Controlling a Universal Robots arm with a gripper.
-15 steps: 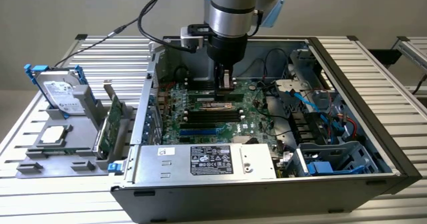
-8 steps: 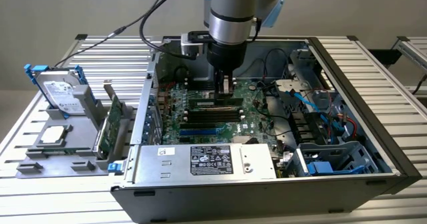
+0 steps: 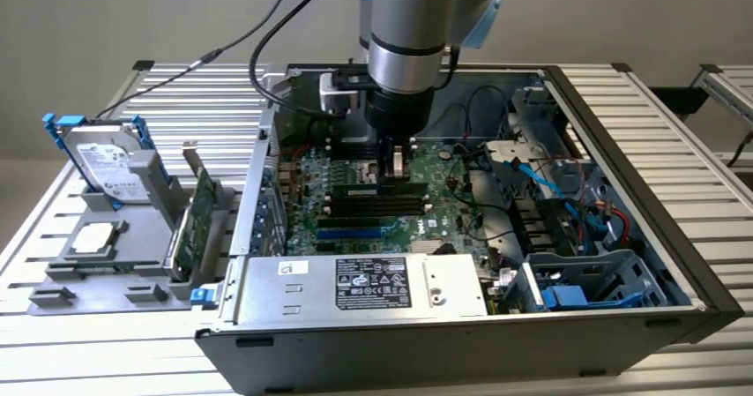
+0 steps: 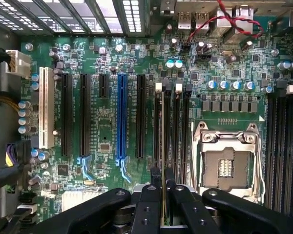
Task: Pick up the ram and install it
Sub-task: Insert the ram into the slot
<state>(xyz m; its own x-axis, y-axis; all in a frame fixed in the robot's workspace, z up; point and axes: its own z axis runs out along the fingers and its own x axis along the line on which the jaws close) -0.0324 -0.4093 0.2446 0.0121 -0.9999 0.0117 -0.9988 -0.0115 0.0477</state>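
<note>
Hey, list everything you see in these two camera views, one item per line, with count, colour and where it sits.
computer case: one, black, open, on the slatted table
motherboard: one, green, inside the case
power supply: one, silver, at the case's near edge
hard drive: one, silver with blue rails, on the grey fixture, exterior view's left
expansion card: one, green, upright in that fixture
processor socket: one, silver, beside the memory slots
blue slot: one, among black slots
ram: one, greenish, edge-on over the memory slots
gripper: one, black, shut on the ram
arm: one, grey, above the case
</note>
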